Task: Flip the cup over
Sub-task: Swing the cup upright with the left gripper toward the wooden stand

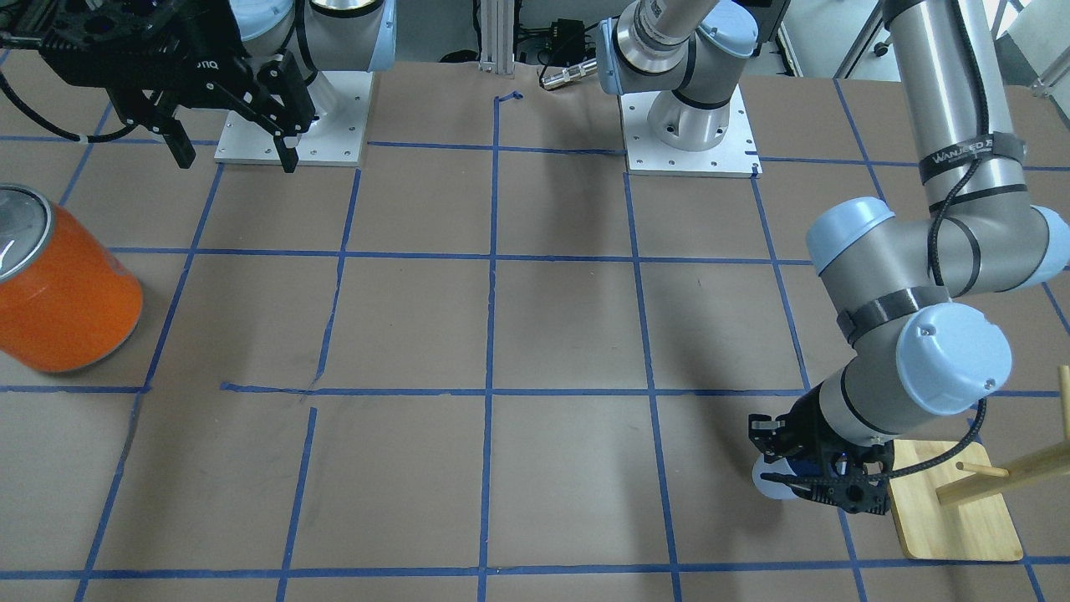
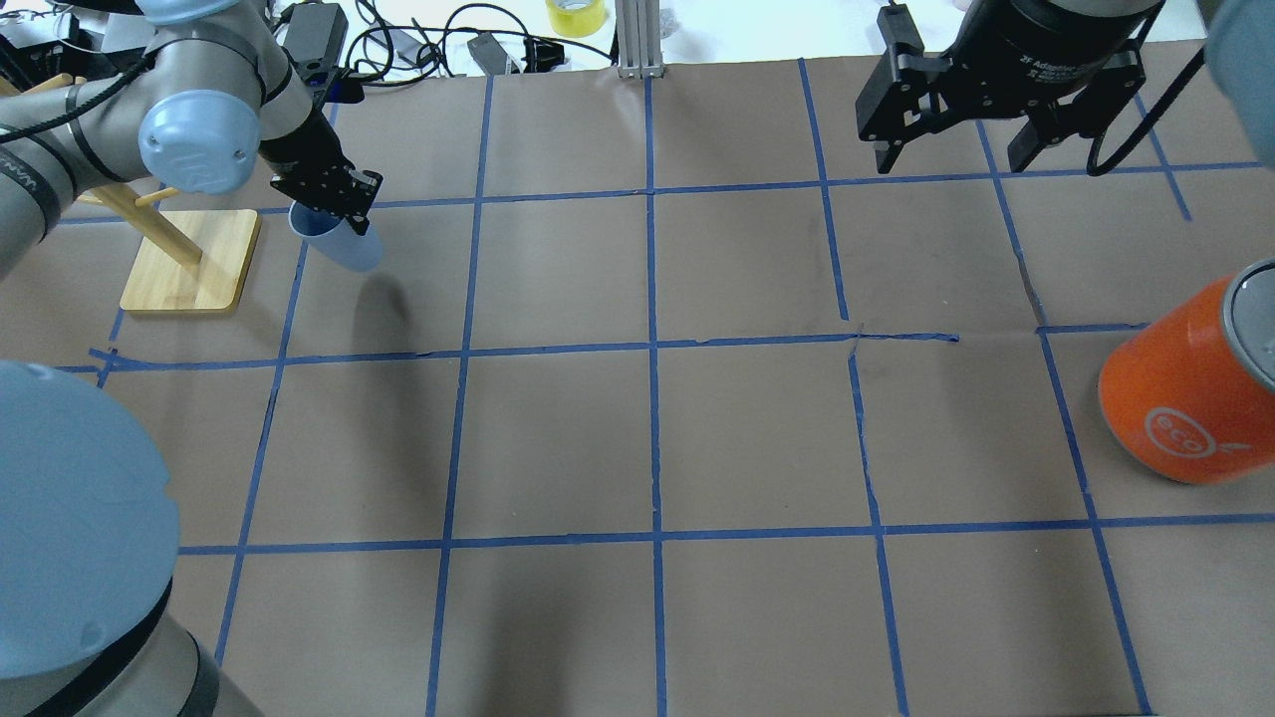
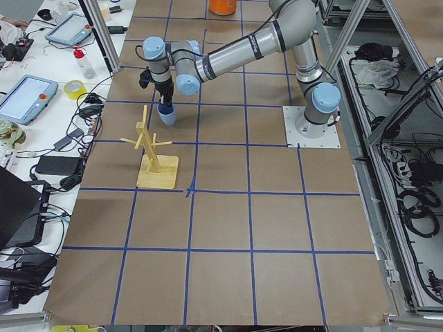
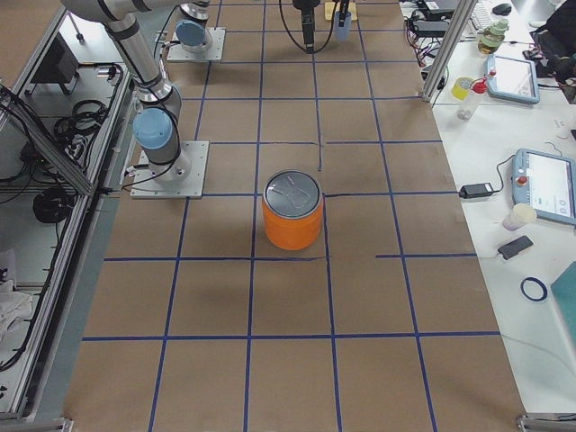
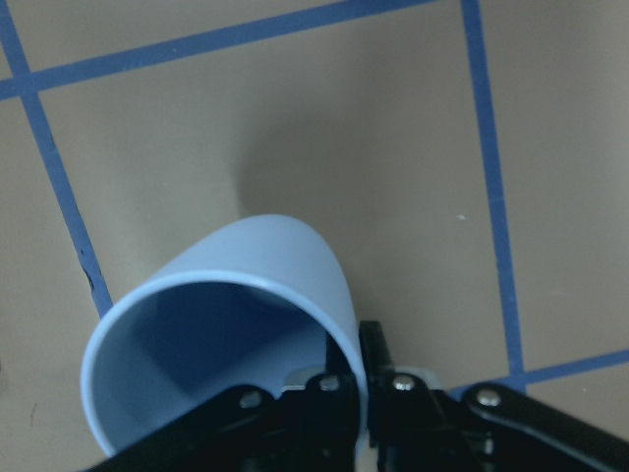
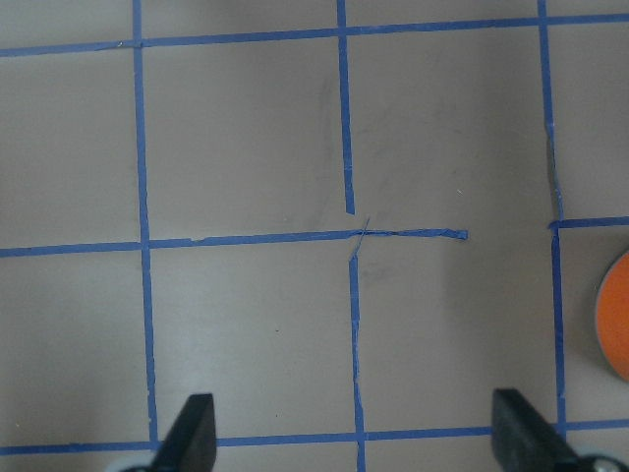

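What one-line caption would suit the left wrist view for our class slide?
Left gripper pinches the wall of a small, pale blue, tapered cup tilted over the brown, blue-taped table.

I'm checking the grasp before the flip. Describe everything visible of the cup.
The cup is a small, pale blue, smooth tumbler, handleless, wider at the rim, empty. It tilts, mouth toward the wrist camera. The left gripper pinches its rim wall, one finger inside. It is near the wooden rack; whether its base touches the table is unclear.
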Controlling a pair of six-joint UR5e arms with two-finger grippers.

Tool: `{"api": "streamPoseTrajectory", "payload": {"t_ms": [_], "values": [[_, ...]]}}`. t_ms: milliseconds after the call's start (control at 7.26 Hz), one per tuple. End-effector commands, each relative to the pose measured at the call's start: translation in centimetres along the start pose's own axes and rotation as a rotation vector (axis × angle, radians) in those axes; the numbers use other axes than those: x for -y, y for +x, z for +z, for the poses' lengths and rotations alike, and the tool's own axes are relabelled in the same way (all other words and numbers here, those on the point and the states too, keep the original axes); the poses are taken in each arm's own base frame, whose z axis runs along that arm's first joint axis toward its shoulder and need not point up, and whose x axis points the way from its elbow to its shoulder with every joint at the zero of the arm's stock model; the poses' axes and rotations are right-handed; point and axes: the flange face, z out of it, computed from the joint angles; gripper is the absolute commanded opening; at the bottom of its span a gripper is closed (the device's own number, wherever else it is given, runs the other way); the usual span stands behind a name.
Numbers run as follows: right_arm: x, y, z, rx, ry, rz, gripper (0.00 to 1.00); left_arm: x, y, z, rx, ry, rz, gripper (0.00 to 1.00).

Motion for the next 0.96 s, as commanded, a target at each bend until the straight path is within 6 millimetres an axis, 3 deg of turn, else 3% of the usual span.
{"api": "streamPoseTrajectory", "payload": {"t_ms": [0,275,413,826], "values": [[0.0,0.0,0.0,0.000,-0.001,0.000,1.00,0.3,0.0,1.0,0.017,-0.009,-0.033,0.00],[-0.1,0.0,-0.1,0.000,0.000,0.000,1.00,0.3,0.8,1.3,0.002,-0.011,-0.082,0.00],[-0.1,0.0,-0.1,0.000,0.000,0.000,1.00,0.6,2.5,1.6,0.002,-0.014,-0.093,0.00],[-0.1,0.0,0.0,0.000,-0.001,0.000,1.00,1.3,2.4,2.2,0.018,0.008,-0.087,0.00]]}}
